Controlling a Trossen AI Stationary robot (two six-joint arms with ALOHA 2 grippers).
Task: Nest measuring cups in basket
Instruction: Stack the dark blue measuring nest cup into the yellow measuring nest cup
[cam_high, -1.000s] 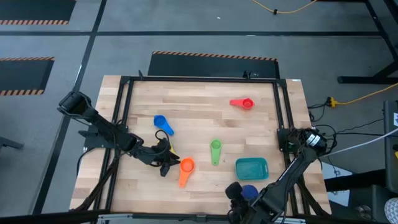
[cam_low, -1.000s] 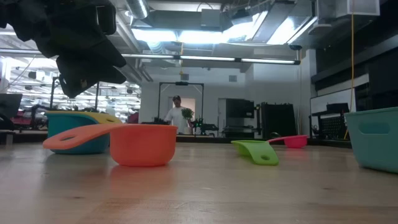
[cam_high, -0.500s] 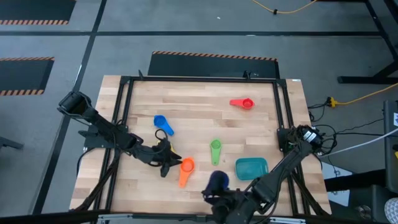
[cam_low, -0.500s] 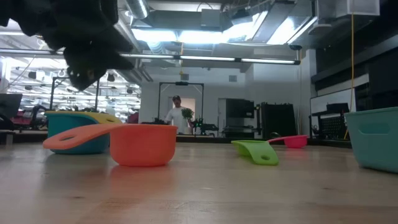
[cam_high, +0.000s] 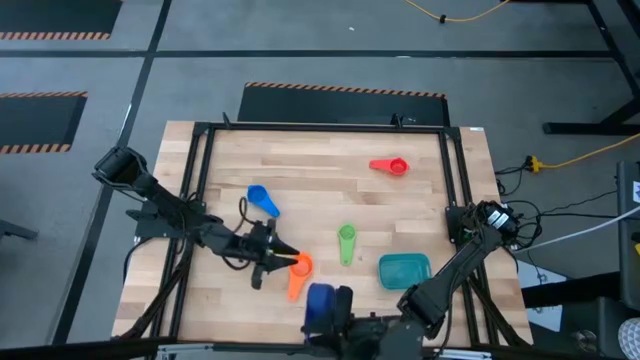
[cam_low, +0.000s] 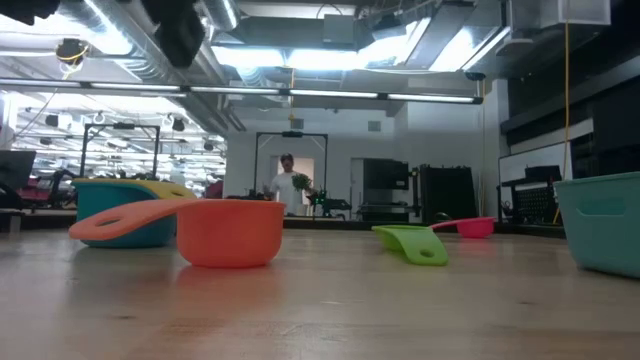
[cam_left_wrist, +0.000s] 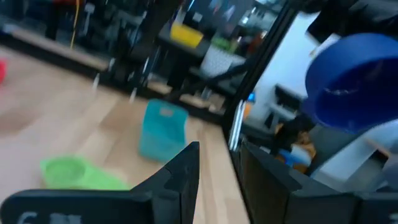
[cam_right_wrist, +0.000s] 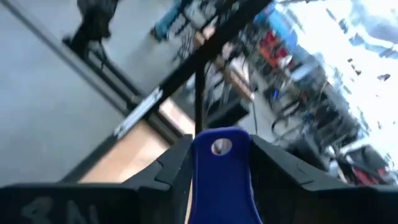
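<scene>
- My right gripper (cam_high: 330, 305) — clamped on the dark blue cup's (cam_high: 320, 300) handle, at the table's near edge.
- My left gripper (cam_high: 285, 258) — fingers narrowly parted, seemingly empty, by the orange cup (cam_high: 298, 266).
- Basket (cam_high: 405, 270) — on the table, well apart.

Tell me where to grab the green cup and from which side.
Take the green cup by its flat handle, coming straight down from above. It sits upright with open wood around it, bowl toward the far edge and handle toward the near edge, so jaws closing across the thin handle would likely hold best.
</scene>
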